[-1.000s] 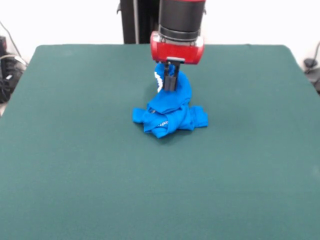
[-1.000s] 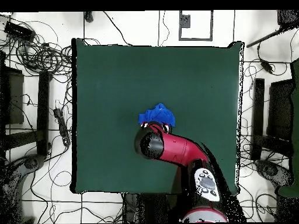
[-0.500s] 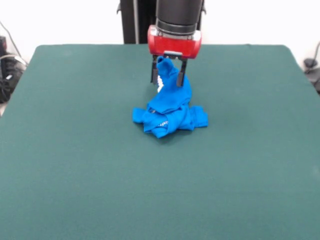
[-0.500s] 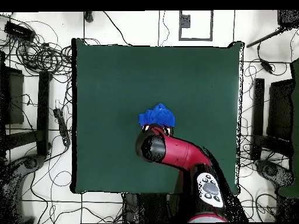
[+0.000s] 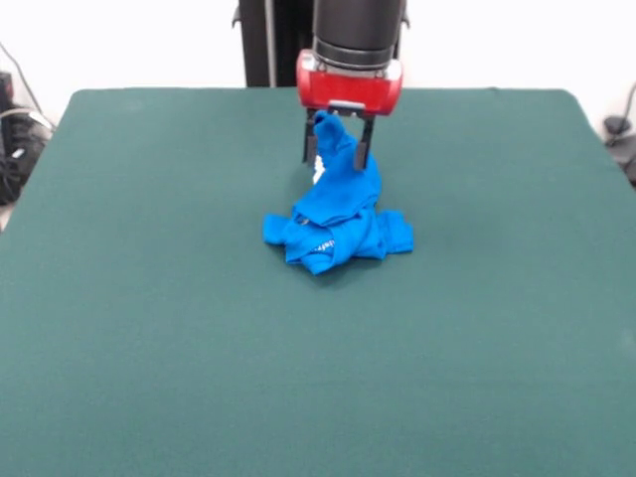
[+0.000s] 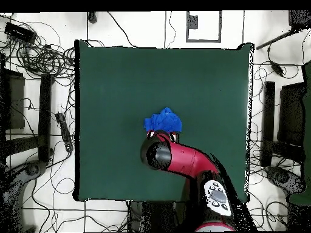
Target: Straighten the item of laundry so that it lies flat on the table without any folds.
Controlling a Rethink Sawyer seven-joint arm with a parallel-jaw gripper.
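Green felt table (image 5: 149,348) is bare across the near half; the only thing on it is the item of laundry (image 5: 333,229), a blue shirt crumpled in a heap just past table centre, slightly toward 1 o'clock in the front view. Heap's low lobes spread at 3 and 9 o'clock. One peak of cloth stands up at the heap's 12 o'clock edge, with a bit of white print showing on it.

Gripper (image 5: 338,149) sits over that peak, fingers spread, one either side of the cloth and not pinching it. Overhead, arm covers the shirt's (image 6: 163,121) 6 o'clock side.

Risks, as judgement:
- Peak looks several layers thick, so closing here may grab a bunch, and a lift would carry the wad, not unfold it.
- Peak may slump before the fingers close: empty pinch.
- Dragging by one point may just shift the heap, folds intact.
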